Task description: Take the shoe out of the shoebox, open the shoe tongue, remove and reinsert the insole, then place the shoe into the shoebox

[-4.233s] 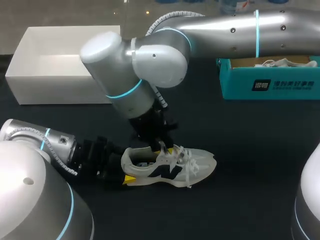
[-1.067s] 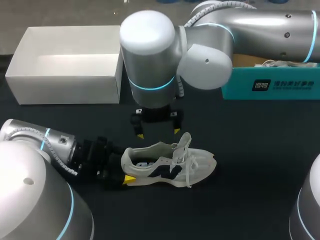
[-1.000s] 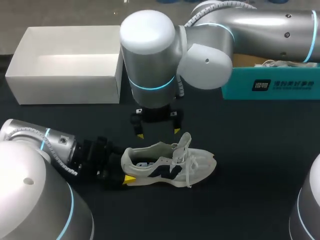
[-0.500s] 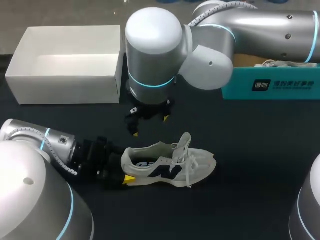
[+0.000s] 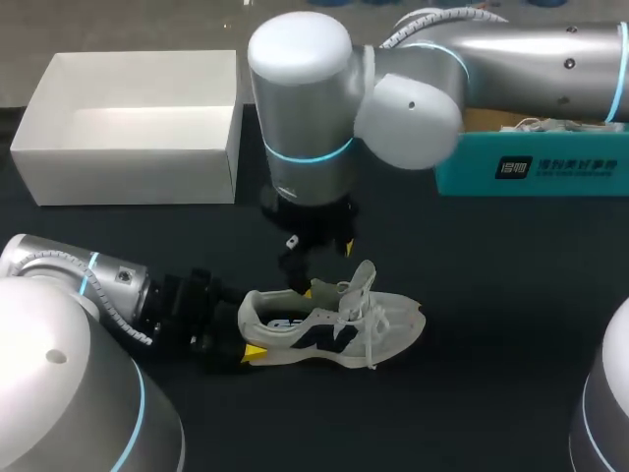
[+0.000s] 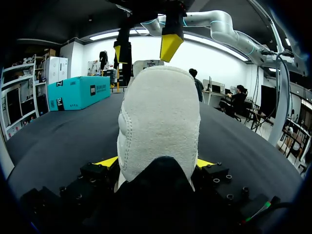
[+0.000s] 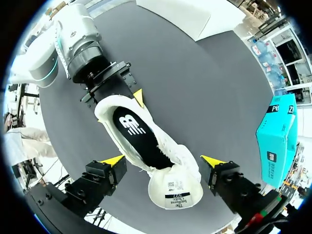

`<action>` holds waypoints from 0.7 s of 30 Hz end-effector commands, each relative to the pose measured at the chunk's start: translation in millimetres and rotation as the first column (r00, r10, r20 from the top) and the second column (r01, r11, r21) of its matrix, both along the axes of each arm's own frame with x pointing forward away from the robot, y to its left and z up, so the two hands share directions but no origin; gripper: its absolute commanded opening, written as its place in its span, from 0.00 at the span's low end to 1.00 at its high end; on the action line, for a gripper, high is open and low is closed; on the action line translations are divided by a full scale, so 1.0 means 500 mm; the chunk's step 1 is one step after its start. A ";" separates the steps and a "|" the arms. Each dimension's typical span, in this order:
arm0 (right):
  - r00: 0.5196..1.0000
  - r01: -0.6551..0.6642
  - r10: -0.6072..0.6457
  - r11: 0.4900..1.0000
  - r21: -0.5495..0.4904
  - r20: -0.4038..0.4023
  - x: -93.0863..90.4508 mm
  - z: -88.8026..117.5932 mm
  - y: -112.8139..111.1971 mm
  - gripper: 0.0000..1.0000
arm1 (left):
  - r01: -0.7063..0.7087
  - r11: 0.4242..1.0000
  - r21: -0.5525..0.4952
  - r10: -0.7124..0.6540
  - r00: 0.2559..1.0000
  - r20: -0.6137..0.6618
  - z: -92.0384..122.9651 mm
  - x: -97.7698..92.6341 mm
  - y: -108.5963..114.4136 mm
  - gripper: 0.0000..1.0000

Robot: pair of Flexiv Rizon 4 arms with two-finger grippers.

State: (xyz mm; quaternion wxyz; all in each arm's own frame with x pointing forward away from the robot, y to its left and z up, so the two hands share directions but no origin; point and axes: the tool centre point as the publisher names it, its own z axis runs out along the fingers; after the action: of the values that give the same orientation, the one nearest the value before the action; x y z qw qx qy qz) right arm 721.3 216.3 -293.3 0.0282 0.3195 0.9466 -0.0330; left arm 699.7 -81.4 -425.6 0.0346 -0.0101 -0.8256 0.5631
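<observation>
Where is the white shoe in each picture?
Head view: the shoe lies on its side on the dark table, near the middle.
Left wrist view: the shoe shows heel-first, held between the left gripper fingers.
Right wrist view: the shoe lies under the open right gripper, insole showing.
Shared landmark: the teal box.

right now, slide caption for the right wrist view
Open right gripper hovers over the black insole of the white mesh sneaker, left gripper clamping its heel
</observation>
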 end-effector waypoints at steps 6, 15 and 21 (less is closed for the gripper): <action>0.932 -0.250 0.113 0.889 -0.385 -0.345 0.015 0.001 0.031 1.00 | -0.002 1.000 0.000 0.002 1.000 0.001 -0.007 -0.004 -0.002 0.00; 0.932 -0.250 0.113 0.889 -0.385 -0.345 0.015 0.001 0.031 1.00 | -0.002 1.000 0.000 0.002 1.000 0.001 -0.007 -0.004 -0.002 0.00; 0.951 -0.289 0.231 0.901 -0.323 -0.205 0.033 0.009 0.033 1.00 | -0.002 1.000 0.000 0.002 1.000 0.001 -0.007 -0.004 -0.002 0.00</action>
State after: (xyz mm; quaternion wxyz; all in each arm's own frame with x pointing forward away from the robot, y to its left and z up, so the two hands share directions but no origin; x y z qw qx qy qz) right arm 740.5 227.4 -293.1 -0.0119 0.1885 0.9562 -0.2235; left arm 699.7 -81.5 -425.5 0.0346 -0.0101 -0.8256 0.5632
